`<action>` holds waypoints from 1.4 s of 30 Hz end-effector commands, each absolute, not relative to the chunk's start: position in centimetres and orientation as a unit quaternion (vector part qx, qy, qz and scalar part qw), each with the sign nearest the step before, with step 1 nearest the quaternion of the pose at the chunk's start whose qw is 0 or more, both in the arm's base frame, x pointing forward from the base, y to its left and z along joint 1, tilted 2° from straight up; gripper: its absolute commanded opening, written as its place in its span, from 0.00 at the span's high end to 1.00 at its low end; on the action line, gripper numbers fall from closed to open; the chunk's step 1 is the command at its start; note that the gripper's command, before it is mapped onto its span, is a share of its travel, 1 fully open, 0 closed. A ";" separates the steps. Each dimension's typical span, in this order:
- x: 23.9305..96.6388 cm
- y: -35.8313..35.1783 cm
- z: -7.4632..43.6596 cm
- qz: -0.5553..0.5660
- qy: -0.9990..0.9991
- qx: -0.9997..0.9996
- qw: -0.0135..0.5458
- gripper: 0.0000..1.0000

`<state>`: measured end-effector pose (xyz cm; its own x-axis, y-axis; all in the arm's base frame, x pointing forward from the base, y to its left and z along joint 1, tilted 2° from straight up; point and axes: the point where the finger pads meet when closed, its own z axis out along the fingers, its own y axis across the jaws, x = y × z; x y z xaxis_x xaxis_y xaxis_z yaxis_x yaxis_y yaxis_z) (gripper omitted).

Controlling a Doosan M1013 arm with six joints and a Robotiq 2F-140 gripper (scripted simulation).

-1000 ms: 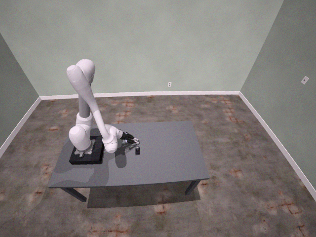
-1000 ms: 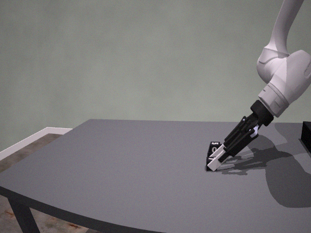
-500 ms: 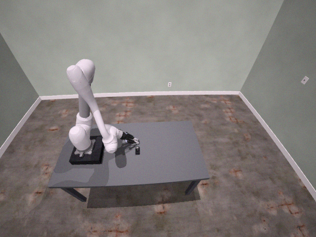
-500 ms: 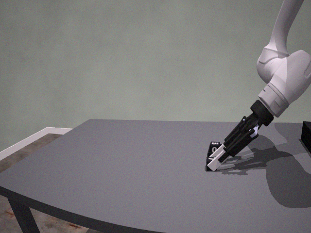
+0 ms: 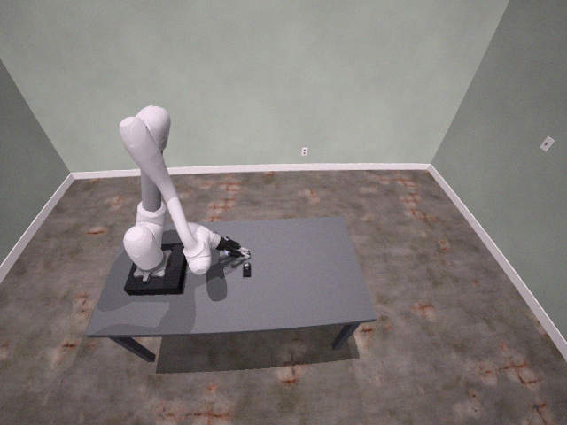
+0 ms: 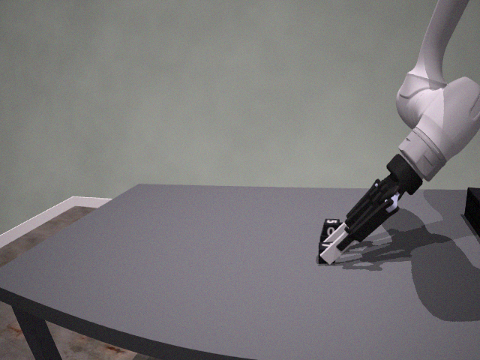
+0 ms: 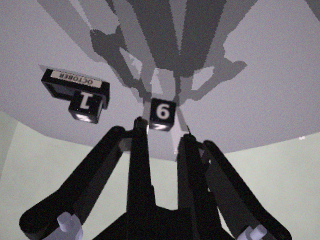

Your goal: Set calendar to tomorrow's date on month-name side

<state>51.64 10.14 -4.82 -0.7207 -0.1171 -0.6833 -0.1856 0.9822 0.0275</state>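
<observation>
Claw (image 5: 245, 252) (image 6: 328, 247) (image 7: 160, 114) is clenched on a black cube (image 5: 248, 256) (image 6: 322, 251) (image 7: 161, 111), reaching down at a slant, fingertips near the surface (image 5: 292, 274) (image 6: 193, 263) (image 7: 30, 110). Wrist view: that cube shows an upright white 6, outside the calendar tray (image 5: 247, 274) (image 7: 105, 93). Tray sits just beside the claw; long axis runs along the short side of the surface, OCTOBER strip (image 7: 75, 78) on the robot-facing side, upside down in wrist view. Second cube (image 5: 246, 265) (image 6: 330, 229) (image 7: 84, 106) is at the tray end nearer the claw, showing a 1 upside down there. Exterior: claw partly covers the held cube; tray hard to make out. Top: digits too small to read. Cubes black, square-edged; tray black, boxy; finger pads (image 6: 334, 252) pale, flat; surface matte grey, fine-grained.

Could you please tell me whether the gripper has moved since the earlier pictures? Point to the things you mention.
No visible move: the gripper (image 5: 247, 253) (image 6: 332, 243) (image 7: 160, 114) keeps its place against the table (image 5: 292, 283) (image 6: 193, 263) (image 7: 240, 100).
</observation>
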 end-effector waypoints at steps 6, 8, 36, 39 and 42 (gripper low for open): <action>51.7 10.1 -3.5 0.047 0.926 -0.082 0.365 0.83; 51.7 10.1 -3.5 0.047 0.926 -0.082 0.365 0.83; 51.9 10.0 2.1 0.047 0.926 -0.082 0.365 0.83; 51.9 10.0 2.1 0.047 0.926 -0.082 0.365 0.83; 51.9 10.0 2.1 0.047 0.926 -0.082 0.365 0.83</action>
